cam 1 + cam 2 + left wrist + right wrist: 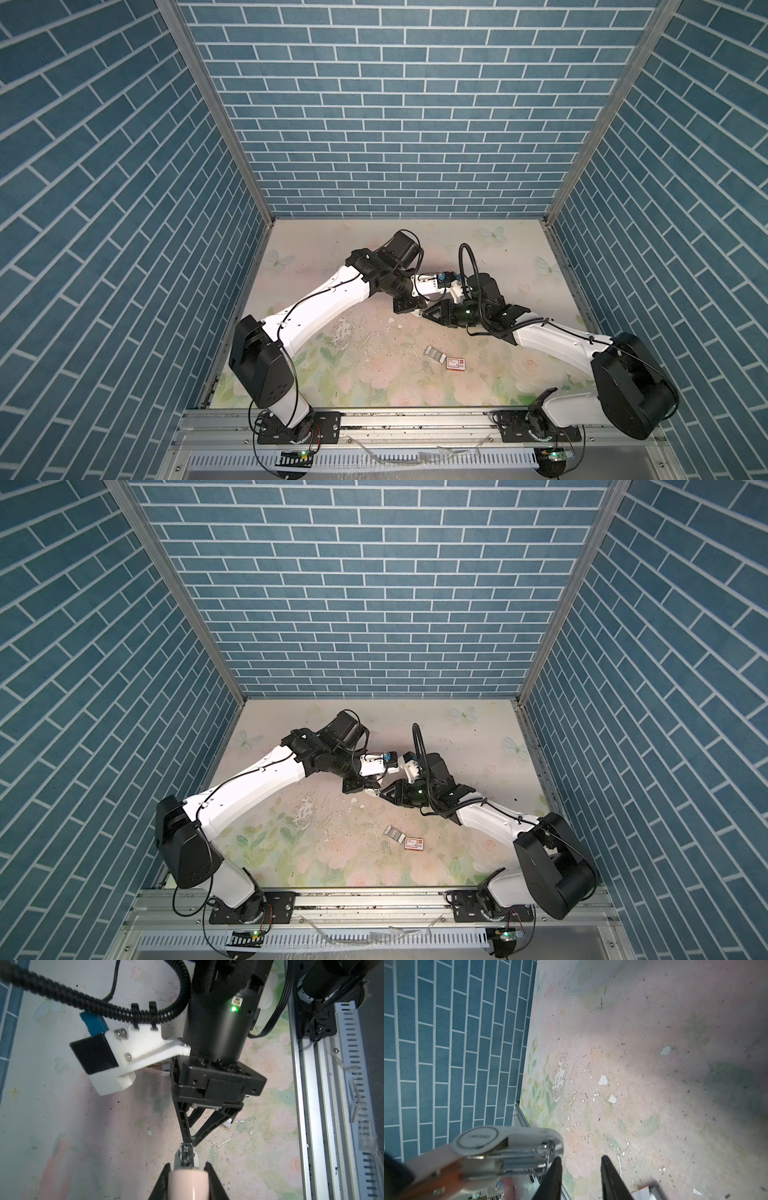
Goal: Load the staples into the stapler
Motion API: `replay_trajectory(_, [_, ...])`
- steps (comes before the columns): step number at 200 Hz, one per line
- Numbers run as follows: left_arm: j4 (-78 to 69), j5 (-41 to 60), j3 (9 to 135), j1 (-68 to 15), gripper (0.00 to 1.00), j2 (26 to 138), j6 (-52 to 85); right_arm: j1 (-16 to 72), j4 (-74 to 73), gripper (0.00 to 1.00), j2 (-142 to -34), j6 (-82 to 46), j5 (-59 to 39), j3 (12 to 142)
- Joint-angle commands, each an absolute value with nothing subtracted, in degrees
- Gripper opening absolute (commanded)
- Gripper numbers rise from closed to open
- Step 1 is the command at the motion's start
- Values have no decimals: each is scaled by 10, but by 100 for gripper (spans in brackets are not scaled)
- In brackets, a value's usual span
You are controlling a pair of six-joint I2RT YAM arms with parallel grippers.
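No brand name can be read anywhere. A round label is carried on the stapler (a pale body with a shiny metal channel), but its single line of print is too blurred to be read. Printing is also borne by the small red-and-white box, yet in both top views it is too small to be made out.

The left pincer is pressed together on the stapler's pale body, with one black finger laid along each side.

The right pincer is spread only a little, and only bare worktop is seen between its two fingers. In the left wrist view its tips are set at the front end of the metal channel; whether it is actually touched cannot be told.

The staples are left lying flat on the worktop as a few silvery strips side by side. They are found at about 6 o'clock from the spot where the two pincers meet, well apart from both. The box is placed just beside them, at about 4 o'clock.
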State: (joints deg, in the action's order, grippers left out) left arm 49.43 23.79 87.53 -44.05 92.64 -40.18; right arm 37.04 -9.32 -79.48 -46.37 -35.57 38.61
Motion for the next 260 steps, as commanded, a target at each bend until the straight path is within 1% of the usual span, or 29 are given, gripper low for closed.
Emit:
replay_trajectory(1, [486,264,891,-444,0,938,-378,373,-146,33,-807,-485,-362,383])
replay_trajectory(41, [475,258,886,-442,0,938,-370,374,-117,34,-792,-475,-341,373])
replay_trajectory(62, [474,261,880,-436,0,936,-369,372,-78,37,-752,-461,-308,351])
replay_trajectory(72, [476,270,878,-431,0,935,-368,373,-57,39,-724,-453,-286,338])
replay_trajectory(94, [483,310,883,-419,0,939,-359,372,-45,45,-653,-433,-263,302])
replay_trajectory(124, [526,384,930,-403,0,969,-354,372,-75,49,-556,-425,-301,270])
replay_trajectory(153, [584,467,990,-390,0,1015,-345,373,-46,52,-501,-407,-326,294])
replay_trajectory(179, [634,525,1039,-383,0,1052,-348,373,-1,55,-502,-379,-344,336])
replay_trajectory(199, [639,548,1046,-382,0,1059,-342,373,28,56,-512,-356,-337,362])
replay_trajectory(215, [640,565,1047,-382,0,1059,-338,372,28,56,-521,-345,-338,376])
replay_trajectory(260, [668,600,1061,-382,0,1064,-347,373,-7,56,-564,-351,-384,391])
